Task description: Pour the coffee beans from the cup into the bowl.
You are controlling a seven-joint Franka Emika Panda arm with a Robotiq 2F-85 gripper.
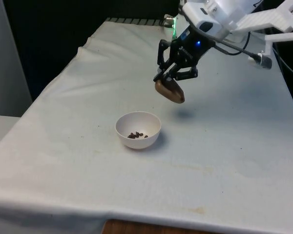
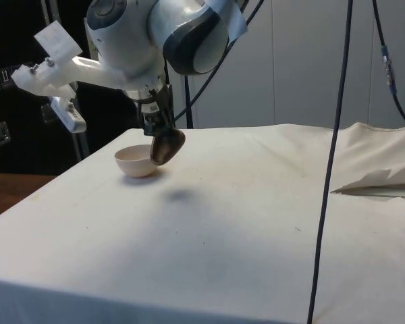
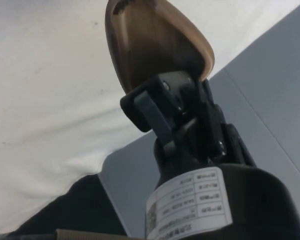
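Gripper: the black gripper (image 1: 172, 79) hangs in the air above the table, its two fingers closed on the brown cup (image 1: 170, 91); in the side view the gripper (image 2: 159, 129) sits under the white arm (image 2: 155, 34) with the cup (image 2: 166, 145) held below it
Cup: brown, wooden-looking, tipped well over on its side rather than upright; in the wrist view the cup (image 3: 150, 45) is pinched at its rim, one finger (image 3: 155, 112) lying against its inner wall; a few dark specks show near its far end in that view, too small to tell what they are
Cup's place: off the table, in the air, above and towards the front view's right of the bowl (image 1: 138, 129), not touching it; its shadow falls on the cloth beside the bowl
Bowl: small, white, round, standing upright on the cloth near the middle of the table; in the side view the bowl (image 2: 135, 160) is partly covered by the cup in front of it
Coffee beans: a small heap of dark coffee beans (image 1: 136, 135) lies at the bottom of the bowl
Table: covered by a white cloth (image 1: 224, 161), lightly stained and creased; a black cable (image 2: 329, 162) hangs across the side view
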